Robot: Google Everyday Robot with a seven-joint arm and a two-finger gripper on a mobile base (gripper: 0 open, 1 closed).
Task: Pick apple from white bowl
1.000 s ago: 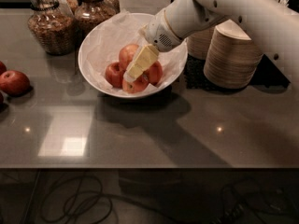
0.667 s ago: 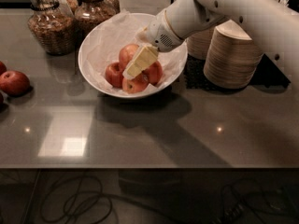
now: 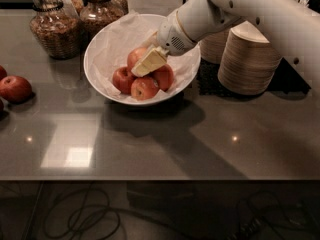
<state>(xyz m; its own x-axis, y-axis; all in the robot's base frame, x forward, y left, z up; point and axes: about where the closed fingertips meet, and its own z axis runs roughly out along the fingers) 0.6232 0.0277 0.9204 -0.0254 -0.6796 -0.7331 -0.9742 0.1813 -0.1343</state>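
Note:
The white bowl, lined with crinkled white paper, stands at the back middle of the dark table. It holds several apples. A red apple lies at the top of the pile, with other red apples in front of and beside it. My gripper, cream-coloured, reaches in from the upper right and sits inside the bowl, right against the top apple's right side and above the other apples. It hides part of the top apple.
Two glass jars stand behind the bowl at the left. Stacks of beige disposable bowls stand just right of the bowl, under my arm. Loose red apples lie at the table's left edge. Cables lie on the floor in front.
My gripper has shifted very slightly up and left inside the bowl. The apples and the bowl have not visibly moved.

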